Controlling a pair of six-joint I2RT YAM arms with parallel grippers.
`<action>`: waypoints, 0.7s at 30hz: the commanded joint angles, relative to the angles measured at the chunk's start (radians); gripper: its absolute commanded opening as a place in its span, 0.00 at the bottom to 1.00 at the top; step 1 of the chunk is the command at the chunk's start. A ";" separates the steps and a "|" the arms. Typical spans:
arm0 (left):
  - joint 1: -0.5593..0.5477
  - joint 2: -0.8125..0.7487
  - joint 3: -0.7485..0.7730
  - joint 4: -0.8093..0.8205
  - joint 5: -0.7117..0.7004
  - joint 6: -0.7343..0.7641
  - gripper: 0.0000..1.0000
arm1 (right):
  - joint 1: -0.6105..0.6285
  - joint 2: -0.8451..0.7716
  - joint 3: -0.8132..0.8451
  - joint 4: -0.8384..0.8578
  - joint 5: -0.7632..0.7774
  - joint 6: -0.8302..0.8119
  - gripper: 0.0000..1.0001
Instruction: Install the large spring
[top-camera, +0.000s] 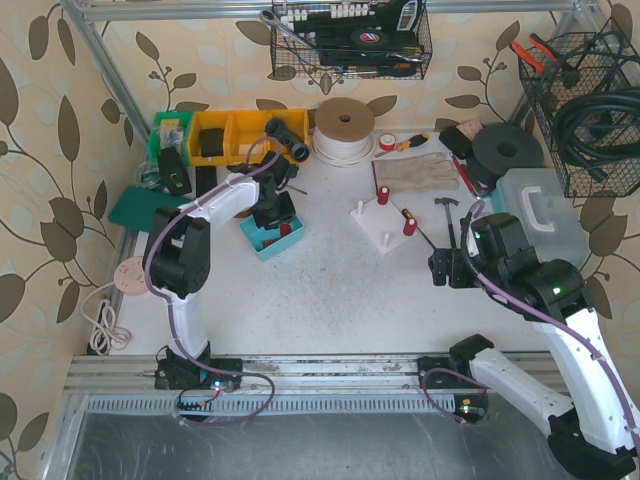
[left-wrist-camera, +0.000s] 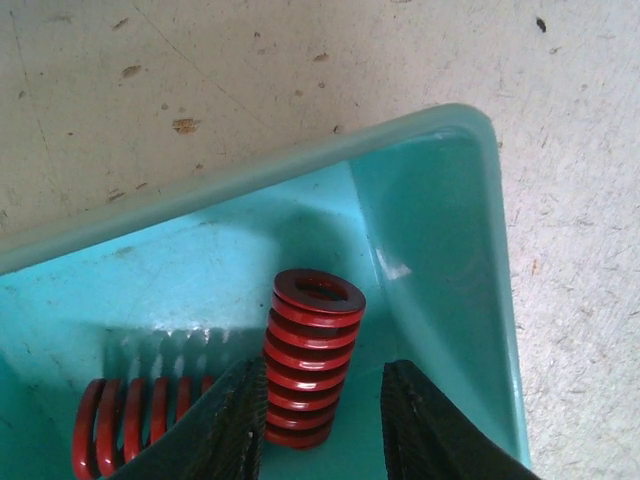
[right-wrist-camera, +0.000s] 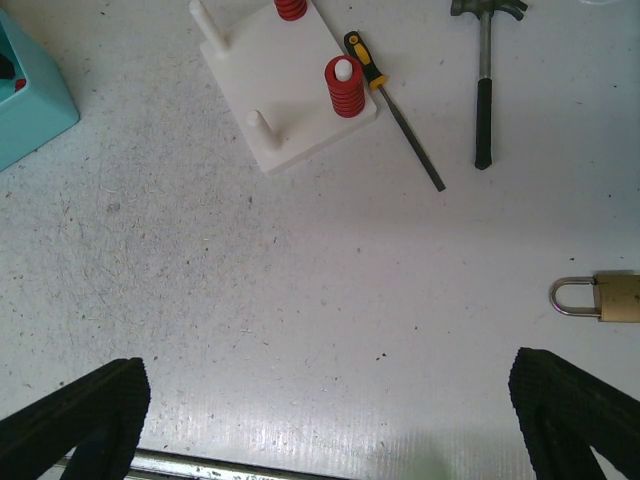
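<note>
Top view: the left tool (top-camera: 275, 212) hangs over the teal tray (top-camera: 262, 250), with the white pegboard (top-camera: 385, 228) right of it.

Left wrist: jaws parted, straddling an upright red spring (left-wrist-camera: 310, 360) in the tray's corner, with another spring (left-wrist-camera: 130, 425) lying beside it. The upright spring is likely stiff, light and tippy, so pinch its middle coils squarely.

Right wrist: the right tool (right-wrist-camera: 330, 420) is spread wide and empty, well away from the tray.
</note>
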 joint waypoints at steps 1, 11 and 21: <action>-0.010 0.022 0.024 -0.039 0.027 0.054 0.38 | 0.003 0.001 -0.006 -0.003 0.001 0.011 0.97; -0.031 0.098 0.042 -0.061 0.020 0.078 0.41 | 0.003 0.003 -0.003 -0.020 0.010 0.009 0.97; -0.034 0.153 0.106 -0.055 -0.048 0.138 0.28 | 0.004 0.015 0.011 -0.019 0.013 0.005 0.97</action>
